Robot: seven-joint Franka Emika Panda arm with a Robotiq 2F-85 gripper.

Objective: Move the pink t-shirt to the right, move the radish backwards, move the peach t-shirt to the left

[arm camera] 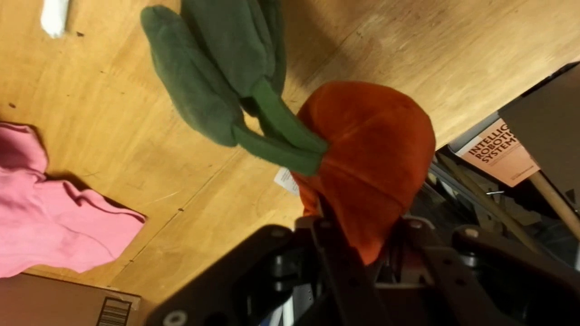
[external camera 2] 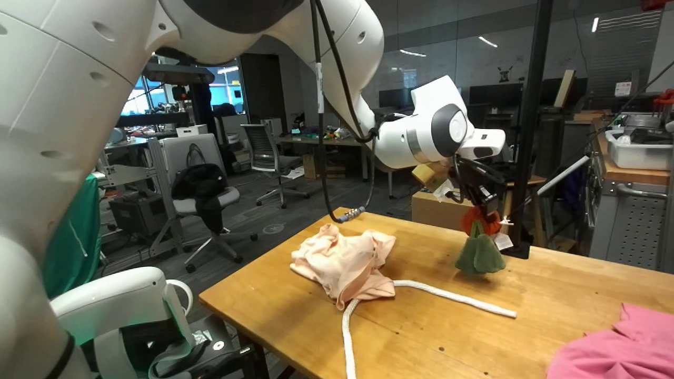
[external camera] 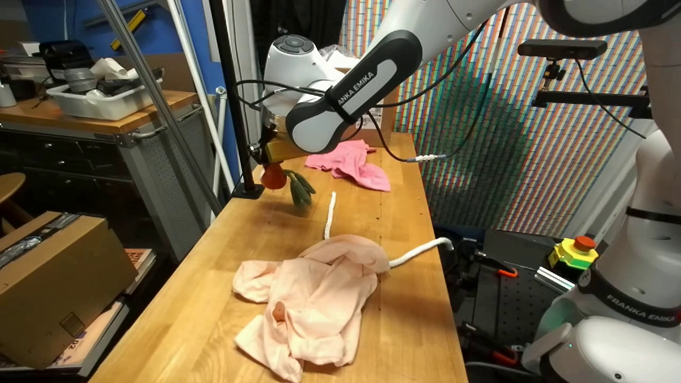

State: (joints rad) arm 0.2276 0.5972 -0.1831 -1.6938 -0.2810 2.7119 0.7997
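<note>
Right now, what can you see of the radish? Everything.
The radish looks plush: orange-red seamed body, green stems and leaves, a white tag. The gripper clamps the end opposite the stems; the leaves hang lowest. Its body is held higher than the table, near an edge, beside the black post. Whether the leaves touch wood is unclear.

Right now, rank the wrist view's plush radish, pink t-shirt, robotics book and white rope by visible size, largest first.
Largest: plush radish, nearest the camera
Pink t-shirt, cut off
Robotics book, partly hidden
Smallest: white rope, end only
</note>
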